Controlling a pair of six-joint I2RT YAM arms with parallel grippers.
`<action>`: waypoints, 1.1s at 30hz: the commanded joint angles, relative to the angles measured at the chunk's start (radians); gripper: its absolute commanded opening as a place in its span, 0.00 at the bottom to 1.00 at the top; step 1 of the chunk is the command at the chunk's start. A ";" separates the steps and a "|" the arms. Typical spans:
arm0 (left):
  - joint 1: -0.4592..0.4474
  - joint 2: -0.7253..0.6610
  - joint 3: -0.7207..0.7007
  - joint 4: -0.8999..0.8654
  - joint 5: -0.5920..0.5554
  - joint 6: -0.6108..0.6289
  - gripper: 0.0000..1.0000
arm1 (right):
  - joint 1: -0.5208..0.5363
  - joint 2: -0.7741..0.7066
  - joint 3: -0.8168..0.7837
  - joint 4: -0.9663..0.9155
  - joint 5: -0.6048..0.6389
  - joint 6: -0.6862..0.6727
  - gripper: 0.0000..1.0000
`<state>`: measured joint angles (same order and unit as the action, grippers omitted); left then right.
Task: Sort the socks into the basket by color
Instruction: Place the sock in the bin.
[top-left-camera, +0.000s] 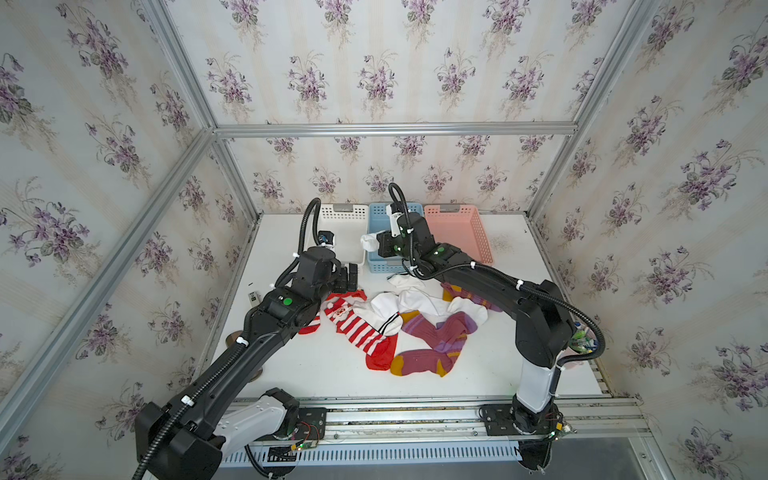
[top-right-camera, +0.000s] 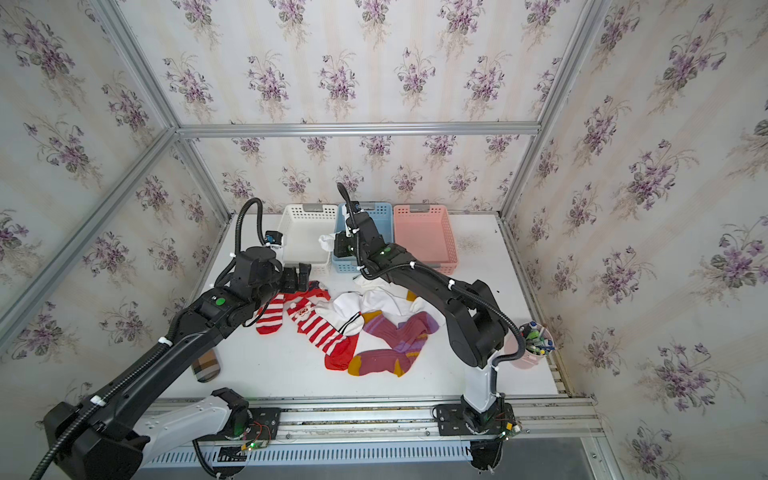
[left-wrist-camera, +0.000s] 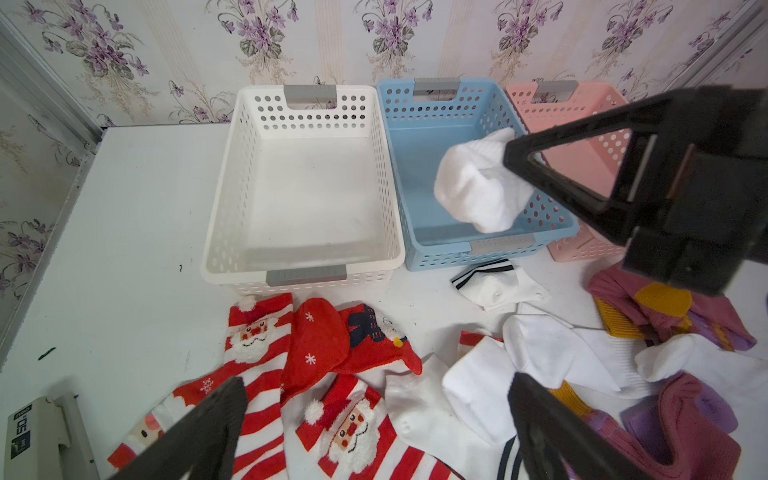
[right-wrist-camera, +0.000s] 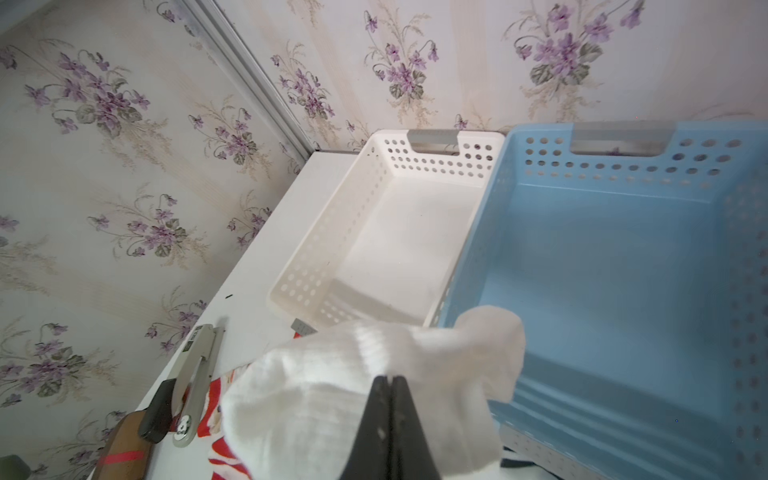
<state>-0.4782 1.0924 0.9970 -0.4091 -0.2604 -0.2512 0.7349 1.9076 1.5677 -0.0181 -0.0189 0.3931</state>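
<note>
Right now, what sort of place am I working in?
Likely a robot test booth dressed as a home laundry corner: flowered wallpaper hangs on a bare metal frame, and two arms are bolted to a rail beside a white table holding socks and baskets.

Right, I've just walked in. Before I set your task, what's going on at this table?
Two robot arms are sorting socks. The right gripper is shut on a white sock, held in the air at the blue basket, by the edge nearest the white basket. The left gripper is open, over the red Santa socks on the table. Neither of those baskets nor the pink basket holds a sock yet. The other white socks and the maroon socks lie in a loose pile.
</note>
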 joint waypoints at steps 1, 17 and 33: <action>0.002 -0.012 -0.005 -0.008 -0.011 -0.021 1.00 | 0.003 0.058 0.045 0.071 -0.114 0.009 0.00; 0.000 -0.017 -0.006 -0.011 -0.011 -0.031 1.00 | 0.012 0.403 0.372 0.075 -0.278 0.069 0.00; 0.001 -0.032 -0.010 -0.020 -0.016 -0.028 1.00 | 0.012 0.446 0.437 0.038 -0.245 0.062 0.21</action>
<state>-0.4782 1.0630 0.9882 -0.4381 -0.2646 -0.2714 0.7460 2.3627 1.9987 0.0166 -0.2756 0.4492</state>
